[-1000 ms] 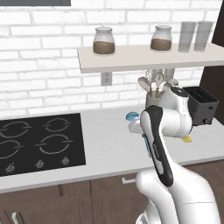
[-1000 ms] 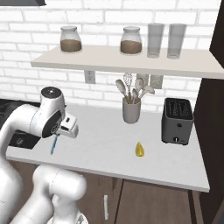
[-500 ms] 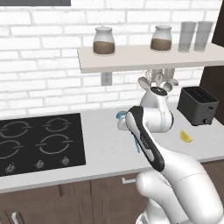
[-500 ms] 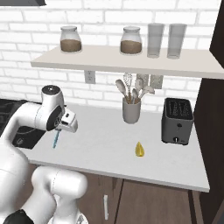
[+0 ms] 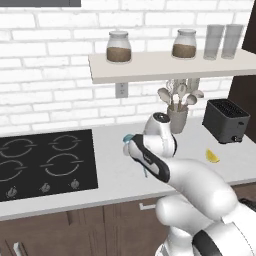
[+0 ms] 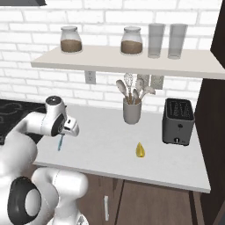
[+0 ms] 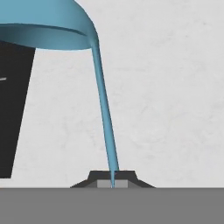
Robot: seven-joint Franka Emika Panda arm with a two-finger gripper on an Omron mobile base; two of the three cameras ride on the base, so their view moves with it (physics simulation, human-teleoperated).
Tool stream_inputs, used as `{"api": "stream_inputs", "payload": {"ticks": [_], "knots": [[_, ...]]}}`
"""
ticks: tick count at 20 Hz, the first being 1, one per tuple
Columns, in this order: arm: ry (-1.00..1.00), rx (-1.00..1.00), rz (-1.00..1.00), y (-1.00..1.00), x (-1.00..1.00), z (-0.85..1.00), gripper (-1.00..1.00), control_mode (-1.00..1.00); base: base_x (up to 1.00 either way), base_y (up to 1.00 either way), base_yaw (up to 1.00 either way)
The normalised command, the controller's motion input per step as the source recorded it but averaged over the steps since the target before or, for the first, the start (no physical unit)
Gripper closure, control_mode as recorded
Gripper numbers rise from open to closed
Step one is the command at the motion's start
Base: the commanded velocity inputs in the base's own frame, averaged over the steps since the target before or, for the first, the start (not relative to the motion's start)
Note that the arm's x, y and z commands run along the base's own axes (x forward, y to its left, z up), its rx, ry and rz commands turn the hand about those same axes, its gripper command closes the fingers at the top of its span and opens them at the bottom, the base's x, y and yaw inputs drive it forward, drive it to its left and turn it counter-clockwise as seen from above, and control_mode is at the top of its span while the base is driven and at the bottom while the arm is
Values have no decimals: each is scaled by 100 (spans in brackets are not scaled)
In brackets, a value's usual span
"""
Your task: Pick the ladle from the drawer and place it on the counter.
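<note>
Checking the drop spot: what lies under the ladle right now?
In the hand view, the ladle, clamped in the gripper, hangs over bare speckled counter, with the black cooktop off to the left. The bowl covers what lies directly beneath it.

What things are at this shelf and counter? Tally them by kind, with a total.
Jars with brown contents: 2
Clear glasses: 2
Dark toaster: 1
Crock of utensils: 1
Yellow wedge: 1
Teal ladle, held above the counter: 1
Black cooktop: 1
Total: 9
</note>
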Motion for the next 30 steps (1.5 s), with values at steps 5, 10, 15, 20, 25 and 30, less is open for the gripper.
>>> {"api": "stream_inputs", "payload": {"ticks": [5, 10, 15, 20, 25, 30], "knots": [[4, -5, 0, 0, 48, -63, 100, -100, 0, 0, 0], [1, -5, 0, 0, 48, -65, 100, -100, 0, 0, 0], [0, -4, 0, 0, 43, -58, 100, -100, 0, 0, 0], [1, -1, 0, 0, 16, -16, -100, -100, 0, 0, 0], [0, 1, 0, -13, -1, 43, -100, -100, 0, 0, 0], [0, 2, -1, -29, -8, 86, -100, -100, 0, 0, 0]]}}
